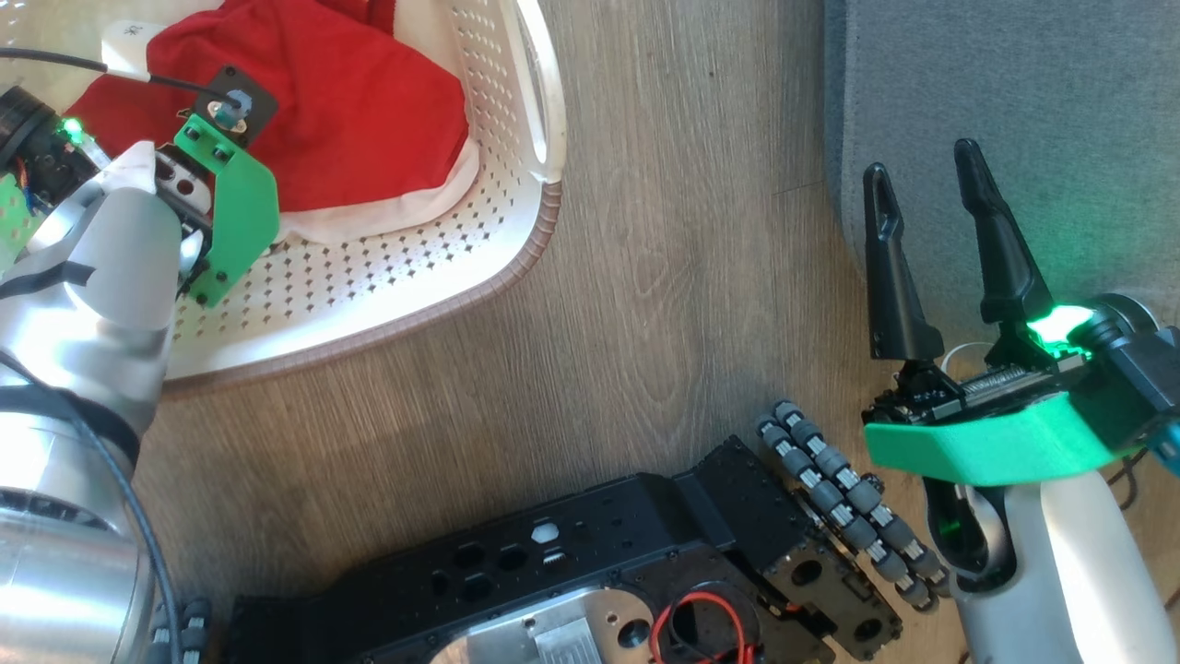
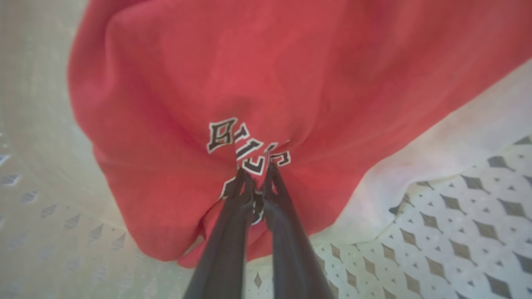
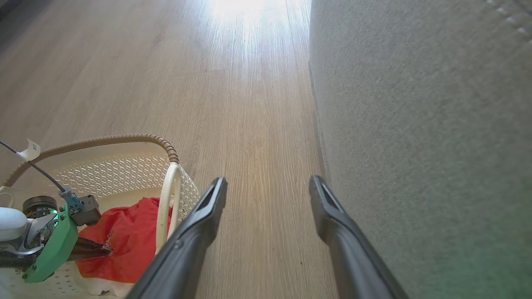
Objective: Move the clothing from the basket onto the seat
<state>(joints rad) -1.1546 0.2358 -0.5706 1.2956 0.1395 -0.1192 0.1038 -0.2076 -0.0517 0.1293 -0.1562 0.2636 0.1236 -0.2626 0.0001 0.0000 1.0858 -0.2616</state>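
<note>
- In the upper left of the head view, a cream plastic basket [image 1: 387,267] sits on a wood-grain floor [image 1: 664,277]. It has diamond-shaped perforations, a brown woven-look rim and a smooth white handle [image 1: 544,83].
- Inside the basket lies a crumpled red jersey [image 1: 369,120], soft matte fabric with a white trim along its lower edge.
- At the bottom centre of the left wrist view, the left gripper [image 2: 257,170] has its two slim dark fingers pressed together. They pinch a fold of the jersey right at its black-and-white lettering [image 2: 245,149], and the cloth puckers around the tips.
- At the right of the head view, the right gripper [image 1: 922,161] has its tapered dark fingers spread wide, with nothing between them, beside the seat's edge.
- The seat [image 1: 1014,83] is a grey, coarse-woven cushion with a rounded corner, in the upper right.
</note>
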